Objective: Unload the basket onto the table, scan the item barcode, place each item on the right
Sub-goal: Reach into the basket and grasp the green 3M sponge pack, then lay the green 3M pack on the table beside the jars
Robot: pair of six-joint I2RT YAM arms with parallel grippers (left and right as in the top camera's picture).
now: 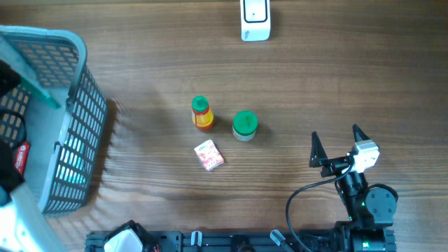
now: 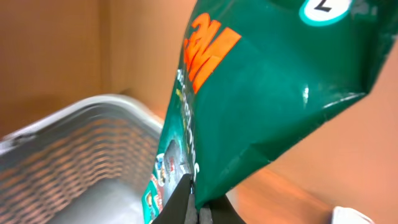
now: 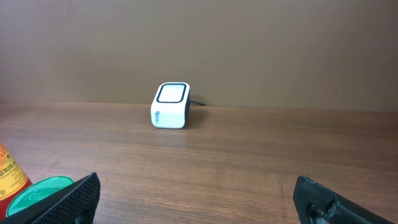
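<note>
The left fingers (image 2: 179, 204) are pinched tight on the lower edge of a green packet (image 2: 267, 93) with an orange 3M logo, which fills most of the left wrist view and hangs tilted above the grey mesh basket (image 2: 81, 134). From overhead, only a thin green strip of the packet shows over the basket's far wall, at the left edge of the table (image 1: 315, 70). A red-labelled item (image 1: 21, 158) lies inside the basket, near its left side

The right fingers (image 3: 71, 198) stand wide apart with nothing between them, low over the table at the near right and pointing toward the far edge. The white scanner (image 3: 170, 105) with its dark-framed window sits well beyond them on the far side, its cable (image 3: 198, 102) leading off behind it

Between the basket and the right arm, three things stand in the middle of the table: a bottle (image 1: 201, 113) with a green cap and orange body, a jar (image 1: 245, 124) with a green lid just to its right, and a small pink and red box (image 1: 208, 155) lying flat on the near side of the bottle, apart from both
</note>
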